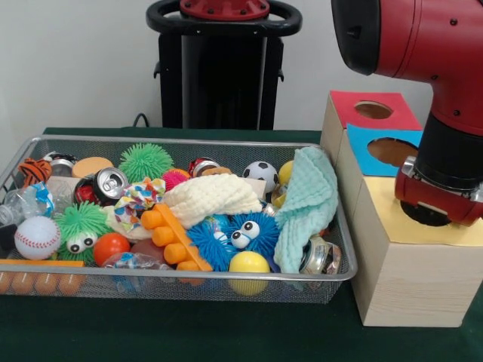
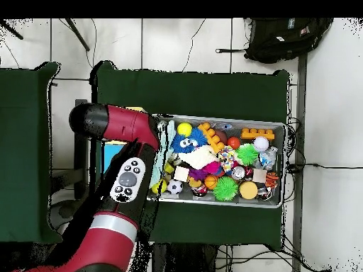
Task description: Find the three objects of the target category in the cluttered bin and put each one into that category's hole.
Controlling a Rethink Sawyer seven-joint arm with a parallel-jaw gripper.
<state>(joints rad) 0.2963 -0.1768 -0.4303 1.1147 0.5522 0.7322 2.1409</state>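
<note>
The silver wire mesh bin (image 1: 181,142) is full of toys; it also shows in the overhead view (image 2: 278,127). One white fabric piece with multicoloured dots (image 1: 138,199) lies among them left of the cream waffle cloth (image 1: 211,197), and shows in the overhead view (image 2: 227,160). I see no other dotted piece. The arm's end with my gripper (image 1: 434,211) hangs low over the yellow paper top (image 1: 389,219) of the largest wooden box and reaches into its hole. I cannot tell whether anything is held.
A mint-green waffle cloth (image 1: 308,204) drapes over the bin's right end. The red-topped hole (image 1: 373,110) and blue-topped hole (image 1: 391,151) stand behind the yellow box. Balls, cans and spiky toys crowd the bin. The arm (image 2: 127,177) covers the boxes from above.
</note>
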